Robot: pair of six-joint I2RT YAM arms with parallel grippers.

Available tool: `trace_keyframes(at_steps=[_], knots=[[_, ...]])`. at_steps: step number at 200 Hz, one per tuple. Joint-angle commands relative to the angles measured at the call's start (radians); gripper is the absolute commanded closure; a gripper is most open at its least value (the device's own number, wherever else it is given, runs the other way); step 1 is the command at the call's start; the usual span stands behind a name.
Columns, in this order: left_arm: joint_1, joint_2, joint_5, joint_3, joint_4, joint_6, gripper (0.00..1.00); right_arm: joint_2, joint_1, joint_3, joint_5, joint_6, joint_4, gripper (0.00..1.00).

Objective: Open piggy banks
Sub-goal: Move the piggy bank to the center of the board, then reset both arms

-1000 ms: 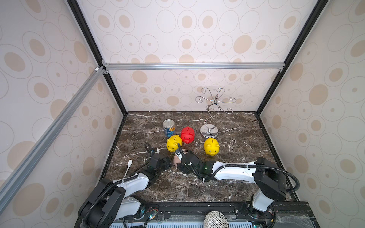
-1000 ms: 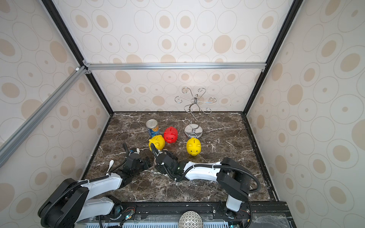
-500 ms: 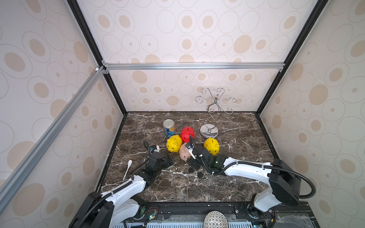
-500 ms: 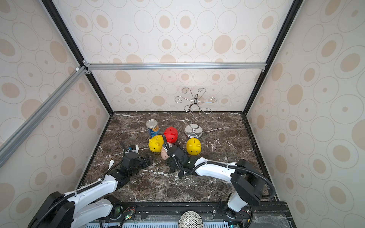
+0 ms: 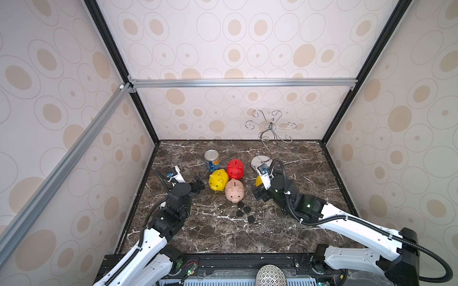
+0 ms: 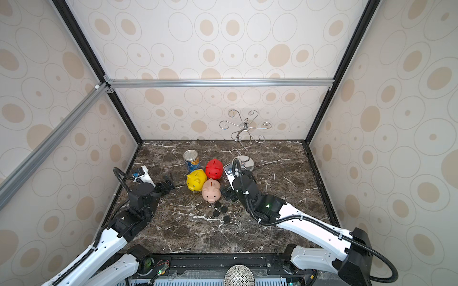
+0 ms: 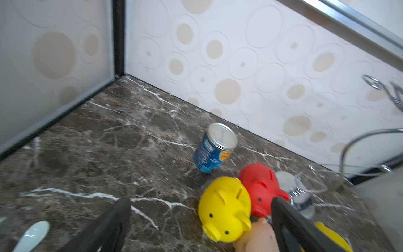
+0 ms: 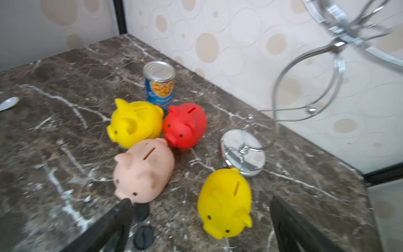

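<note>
Four piggy banks stand on the marble top. The yellow one (image 5: pixel 218 180), the red one (image 5: pixel 235 169) and the pale pink one (image 5: pixel 234 190) huddle together. Another yellow one (image 8: pixel 224 203) stands apart, mostly hidden by my right arm in both top views. Several black plugs (image 5: pixel 246 209) lie loose in front of the pink pig. My left gripper (image 5: pixel 199 184) is open and empty, left of the yellow pig (image 7: pixel 224 209). My right gripper (image 5: pixel 259 194) is open and empty, right of the pink pig (image 8: pixel 142 170).
A blue-labelled tin can (image 5: pixel 212 160) stands behind the pigs. A chrome wire stand (image 5: pixel 270 128) rises at the back right, its round base (image 8: pixel 243 151) close to the lone yellow pig. A white spoon (image 7: pixel 32 234) lies near the left wall.
Both grippers have opened and drawn apart from the pink pig they met over. The pig now stands free beside the yellow and red ones. The left arm moved left, the right arm moved right.
</note>
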Motion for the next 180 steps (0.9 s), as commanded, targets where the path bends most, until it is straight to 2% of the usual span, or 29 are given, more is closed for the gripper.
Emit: trace_keyframes(at_steps=[1,7,13,28,38,54,64,79,89,110,131,141,165,180], knots=[[-0.004,-0.037,-0.226,-0.066,0.05,0.03,0.0,-0.023,-0.011,-0.032,0.262,-0.077,0.047,0.02],[-0.004,-0.049,-0.235,-0.099,0.12,0.063,0.0,-0.018,-0.031,-0.026,0.319,-0.073,0.043,0.02],[-0.004,-0.059,-0.246,-0.139,0.189,0.082,0.0,-0.02,-0.065,-0.023,0.323,-0.053,0.019,0.02],[-0.004,-0.069,-0.273,-0.228,0.367,0.167,0.0,-0.05,-0.185,-0.04,0.175,-0.002,-0.033,0.02],[-0.002,-0.062,-0.262,-0.282,0.498,0.26,0.0,-0.072,-0.254,-0.079,0.131,0.007,-0.007,0.02],[0.001,-0.012,-0.249,-0.351,0.667,0.437,0.0,-0.111,-0.365,-0.182,0.053,-0.051,0.116,0.02],[0.015,0.035,-0.241,-0.377,0.729,0.492,0.0,-0.13,-0.44,-0.256,0.007,-0.041,0.222,0.02],[0.047,0.099,-0.178,-0.408,0.8,0.576,0.0,-0.137,-0.569,-0.339,-0.144,-0.046,0.32,0.02],[0.066,0.135,-0.172,-0.427,0.858,0.591,0.0,-0.12,-0.631,-0.372,-0.202,-0.073,0.362,0.02],[0.141,0.195,-0.079,-0.48,0.978,0.663,0.0,-0.042,-0.706,-0.448,-0.262,-0.123,0.504,0.02],[0.262,0.272,0.042,-0.556,1.16,0.606,0.0,0.076,-0.783,-0.502,-0.322,-0.004,0.684,0.02],[0.304,0.337,0.076,-0.585,1.282,0.581,0.0,0.135,-0.791,-0.514,-0.329,-0.008,0.76,0.02],[0.35,0.526,0.159,-0.609,1.55,0.612,0.0,0.241,-0.805,-0.527,-0.329,-0.03,0.859,0.02],[0.366,0.587,0.19,-0.571,1.558,0.645,0.0,0.306,-0.821,-0.548,-0.342,-0.018,0.943,0.02]])
